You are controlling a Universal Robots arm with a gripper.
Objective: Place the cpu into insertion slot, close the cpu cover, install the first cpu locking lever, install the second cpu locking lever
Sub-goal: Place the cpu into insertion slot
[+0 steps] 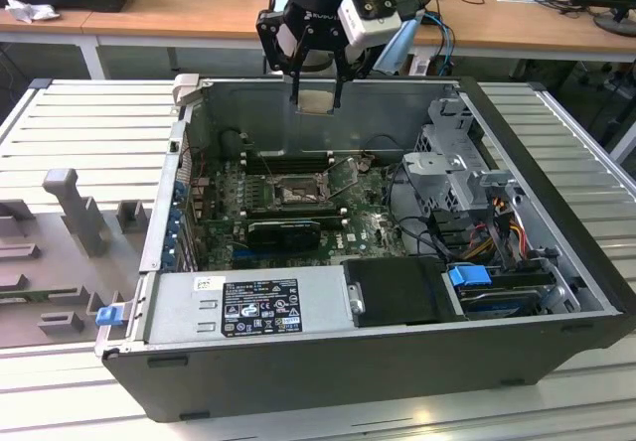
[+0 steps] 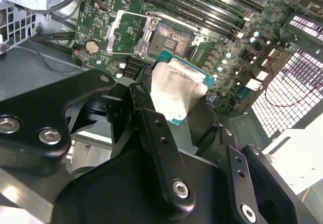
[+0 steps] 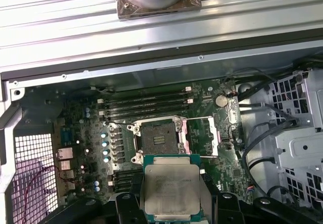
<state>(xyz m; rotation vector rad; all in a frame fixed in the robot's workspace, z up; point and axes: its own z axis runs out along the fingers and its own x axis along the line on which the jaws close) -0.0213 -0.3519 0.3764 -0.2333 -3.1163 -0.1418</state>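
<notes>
— Four steps listed. Any done?

— None, by the look of it. Pinched in the gripper (image 1: pixel 316 95) by two opposite edges: the cpu (image 1: pixel 317 104), pale metal top facing both wrist cameras.

— Where, against the case?

— Hanging over the case (image 1: pixel 397 371) at its far edge in the exterior view, well above the board (image 1: pixel 373 224), touching nothing but the fingers.

— And the socket?

— Bare, that slot (image 3: pixel 155 139), dark centre showing. Found mid-board, between the memory slots (image 3: pixel 146 103) and the black card (image 1: pixel 283 230). Well apart from the cpu. Judged from the first wrist view, not directly beneath it either.

— Closed over?

— No. Standing open beside the slot, not over it: the cover (image 3: pixel 213 135), with board showing through its square cut-out.

— Any sign of the levers?

— Too thin to make out for certain. With the cover up, hardly locked down.

— So what remains?

— All four, most likely: seating the cpu, shutting the cover, then fastening one lever and the other. At present, only a secure hold on the chip above the open case.
</notes>
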